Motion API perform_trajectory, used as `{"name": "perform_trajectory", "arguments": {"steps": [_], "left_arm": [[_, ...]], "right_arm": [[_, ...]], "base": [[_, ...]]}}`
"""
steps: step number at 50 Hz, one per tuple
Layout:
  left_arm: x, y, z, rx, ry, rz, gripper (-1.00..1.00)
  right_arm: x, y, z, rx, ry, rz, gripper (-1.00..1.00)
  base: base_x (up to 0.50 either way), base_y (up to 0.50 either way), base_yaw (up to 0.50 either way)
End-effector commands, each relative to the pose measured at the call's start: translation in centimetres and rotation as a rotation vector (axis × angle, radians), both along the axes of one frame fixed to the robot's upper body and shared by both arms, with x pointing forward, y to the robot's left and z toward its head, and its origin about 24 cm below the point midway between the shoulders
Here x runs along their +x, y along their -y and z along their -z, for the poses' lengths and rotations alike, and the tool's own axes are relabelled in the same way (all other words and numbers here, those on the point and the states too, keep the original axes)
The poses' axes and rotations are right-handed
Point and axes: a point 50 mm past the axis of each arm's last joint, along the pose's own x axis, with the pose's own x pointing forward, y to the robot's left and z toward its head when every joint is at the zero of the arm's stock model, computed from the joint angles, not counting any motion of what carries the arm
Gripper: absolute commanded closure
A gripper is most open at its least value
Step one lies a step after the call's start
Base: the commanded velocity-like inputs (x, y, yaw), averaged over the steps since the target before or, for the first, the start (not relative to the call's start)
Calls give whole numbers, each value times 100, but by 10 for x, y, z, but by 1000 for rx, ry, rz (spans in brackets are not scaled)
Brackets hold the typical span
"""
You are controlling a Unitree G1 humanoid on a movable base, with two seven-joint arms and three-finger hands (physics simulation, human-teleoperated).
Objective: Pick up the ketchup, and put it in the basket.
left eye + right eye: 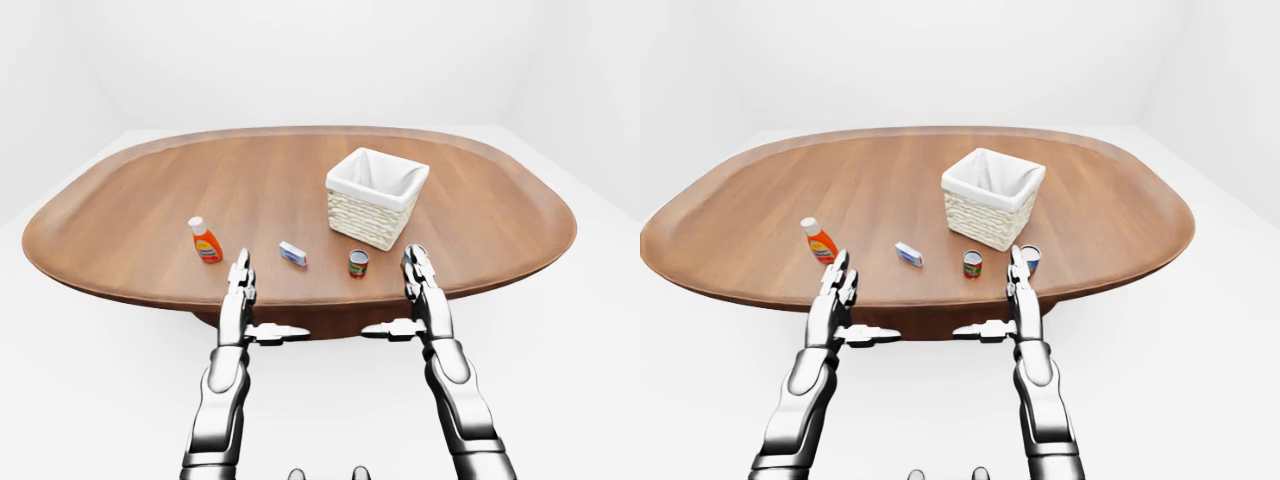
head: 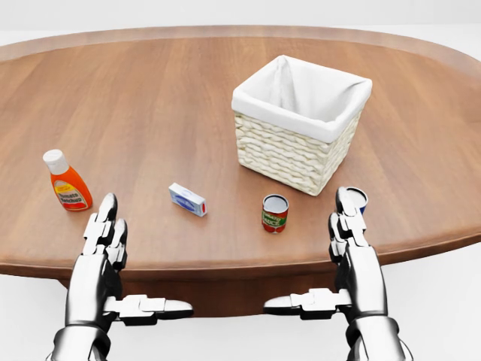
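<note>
Table (image 2: pixel 165 105): a large oval of brown wood, filling most of the head view; white floor and walls around it.

Ketchup (image 2: pixel 66 180): an orange bottle with a white cap and a label, standing upright on the table at about 9 o'clock in the head view, near the table's lower edge.

Basket (image 2: pixel 289 154): woven, pale, with a white cloth lining folded over its rim; it stands at about 1 o'clock from the centre of the head view, well apart from the ketchup.

Small box (image 2: pixel 187 199): white and blue, lying flat between the ketchup and the basket, at about 3 o'clock from the ketchup.

Can (image 2: pixel 275 213): red and green label, upright, just at 6 o'clock of the basket.

Second can (image 1: pixel 1030 260): blue and white, partly hidden behind the right fingertips in the head view.

Left hand (image 2: pixel 101 252): fingers stretched out straight and spread, thumb pointing sideways towards the other hand; it holds nothing. Its fingertips (image 2: pixel 107 204) lie near the ketchup, at about 4 o'clock from it, not touching.

Right hand (image 2: pixel 353 252): likewise flat and spread, thumb pointing inwards, holding nothing; fingertips over the table's edge, at 5 o'clock from the basket, far from the ketchup.
</note>
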Motion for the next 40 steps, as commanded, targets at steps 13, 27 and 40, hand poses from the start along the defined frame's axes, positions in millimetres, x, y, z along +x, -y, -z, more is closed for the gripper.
{"name": "perform_trajectory", "arguments": {"steps": [13,27,40], "left_arm": [[-5,-5,-3,3,10,7,-100],[-68,-24,-81,-36,288,-20,-100],[-73,-33,-88,-29,324,-40,-100]], "right_arm": [[-2,-1,-3,-29,12,-24,-100],[-58,-11,-73,-107,251,-20,-100],[-64,-10,-80,-115,280,-4,-100]], "base": [[0,0,0],[0,0,0],[0,0,0]]}}
